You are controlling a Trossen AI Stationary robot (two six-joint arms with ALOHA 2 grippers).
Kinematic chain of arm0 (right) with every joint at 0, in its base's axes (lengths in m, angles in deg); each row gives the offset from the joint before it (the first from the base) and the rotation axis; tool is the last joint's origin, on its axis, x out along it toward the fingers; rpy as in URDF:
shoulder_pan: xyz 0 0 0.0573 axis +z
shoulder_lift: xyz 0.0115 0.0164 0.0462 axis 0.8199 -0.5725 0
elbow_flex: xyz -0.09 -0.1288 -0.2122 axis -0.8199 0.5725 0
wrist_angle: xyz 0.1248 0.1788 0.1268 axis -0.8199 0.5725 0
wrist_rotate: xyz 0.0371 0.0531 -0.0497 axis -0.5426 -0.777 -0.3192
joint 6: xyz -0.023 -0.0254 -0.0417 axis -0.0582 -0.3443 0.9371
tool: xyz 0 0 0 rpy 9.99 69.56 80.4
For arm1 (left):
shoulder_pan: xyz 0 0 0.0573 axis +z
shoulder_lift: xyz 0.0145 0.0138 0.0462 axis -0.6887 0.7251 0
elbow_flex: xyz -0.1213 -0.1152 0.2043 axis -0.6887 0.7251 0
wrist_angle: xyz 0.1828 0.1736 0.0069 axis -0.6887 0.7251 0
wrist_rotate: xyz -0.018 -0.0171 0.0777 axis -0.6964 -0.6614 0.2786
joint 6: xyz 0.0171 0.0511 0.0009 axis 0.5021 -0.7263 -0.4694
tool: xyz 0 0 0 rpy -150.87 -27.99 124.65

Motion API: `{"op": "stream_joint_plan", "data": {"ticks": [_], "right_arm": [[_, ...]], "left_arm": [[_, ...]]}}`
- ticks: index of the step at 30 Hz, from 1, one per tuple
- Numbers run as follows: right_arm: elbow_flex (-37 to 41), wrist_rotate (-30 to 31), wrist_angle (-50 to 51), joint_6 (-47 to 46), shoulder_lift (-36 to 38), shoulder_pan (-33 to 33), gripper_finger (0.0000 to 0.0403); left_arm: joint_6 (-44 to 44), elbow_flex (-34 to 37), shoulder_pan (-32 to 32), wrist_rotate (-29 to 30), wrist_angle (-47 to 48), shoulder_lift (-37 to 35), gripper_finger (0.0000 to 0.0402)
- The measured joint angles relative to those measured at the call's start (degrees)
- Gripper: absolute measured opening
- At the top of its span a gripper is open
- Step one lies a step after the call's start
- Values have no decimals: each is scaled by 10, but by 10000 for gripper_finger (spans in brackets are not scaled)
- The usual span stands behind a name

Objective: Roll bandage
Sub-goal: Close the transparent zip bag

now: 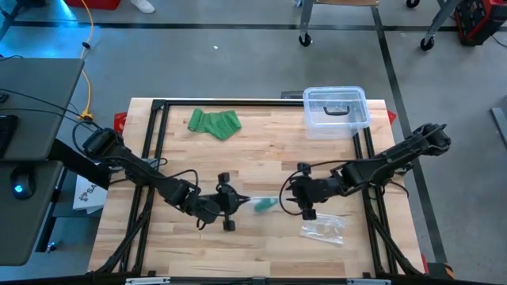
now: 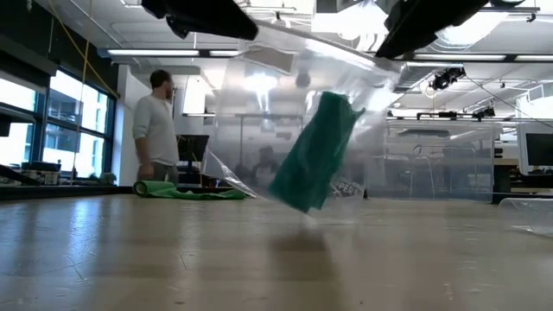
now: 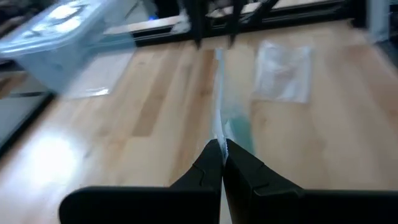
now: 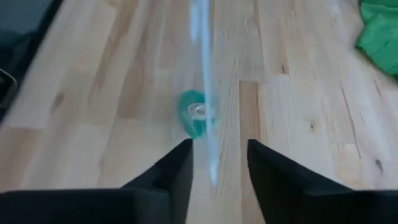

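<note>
Bandage roll hangs in a clear bag between my grippers; left jaws clamp the bag's edge, right jaws stand parted beside it.

Hardly any readable text, labels, brands or numbers anywhere. Print on the white paper sheet at 9 o'clock off the table edge is readable only in part, as "SA".

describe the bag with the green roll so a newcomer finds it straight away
Start at the wooden table and look to its middle, between the two arms. The clear bag hangs there, pinched by the shut left tool, a green roll inside. The other clear bag, nearer the front edge, lies flat with nothing green in it.
</note>
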Motion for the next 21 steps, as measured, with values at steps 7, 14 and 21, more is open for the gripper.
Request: {"op": "stream_joint_plan", "data": {"ticks": [7,14,21], "right_arm": [[0,-18,1,-24,50,43,169],[0,64,-14,-25,62,108,169],[0,98,-19,-28,60,124,169]], "left_arm": [[102,-62,-1,46,303,-65,0],[249,-158,-1,28,661,-78,0],[345,-152,-10,-116,739,5,0]]}}
